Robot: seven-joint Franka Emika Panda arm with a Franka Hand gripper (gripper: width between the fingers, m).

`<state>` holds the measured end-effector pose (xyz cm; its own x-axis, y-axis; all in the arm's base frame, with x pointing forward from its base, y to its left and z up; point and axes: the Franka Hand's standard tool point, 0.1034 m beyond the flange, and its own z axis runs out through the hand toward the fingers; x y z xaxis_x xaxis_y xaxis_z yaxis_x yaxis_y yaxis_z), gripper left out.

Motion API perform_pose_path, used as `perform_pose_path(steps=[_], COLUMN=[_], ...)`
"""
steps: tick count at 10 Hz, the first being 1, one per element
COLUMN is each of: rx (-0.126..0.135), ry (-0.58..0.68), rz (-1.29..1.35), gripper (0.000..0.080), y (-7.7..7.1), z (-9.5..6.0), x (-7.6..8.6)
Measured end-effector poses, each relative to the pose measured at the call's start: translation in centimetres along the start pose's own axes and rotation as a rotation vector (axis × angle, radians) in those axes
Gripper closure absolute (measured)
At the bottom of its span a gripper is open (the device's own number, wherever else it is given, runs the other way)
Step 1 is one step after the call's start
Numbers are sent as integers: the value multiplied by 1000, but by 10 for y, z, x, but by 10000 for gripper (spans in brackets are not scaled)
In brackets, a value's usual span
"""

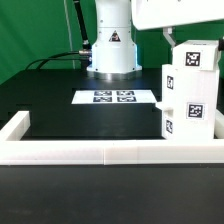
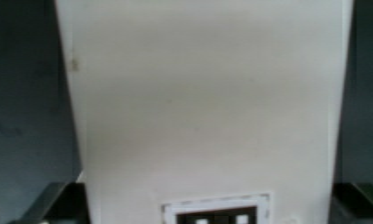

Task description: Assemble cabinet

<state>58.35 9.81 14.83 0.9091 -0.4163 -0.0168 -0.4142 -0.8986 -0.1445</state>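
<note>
Jaws straddle the cabinet [image 2: 174,110]: wrist view shows one dark fingertip [image 2: 50,205] on each side of its white face, but whether they actually press it I cannot tell. Cabinet stands upright on the black bench [image 1: 60,110] at about 3 o'clock in the exterior view, tags facing the camera, just inside the white rail [image 1: 100,152]. Marker board [image 1: 116,97] lies flat near centre, apart from the cabinet, before the arm base [image 1: 111,50].
</note>
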Motion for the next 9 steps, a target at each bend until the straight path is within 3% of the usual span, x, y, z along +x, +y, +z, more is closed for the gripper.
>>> perform_pose_path(steps=[1,2,9], rx=[0,0,2], ry=[0,0,3], rz=[-1,-2,-3], gripper=[52,16,2], y=[-1,-1,-3], z=[0,0,-1], x=[0,0,1])
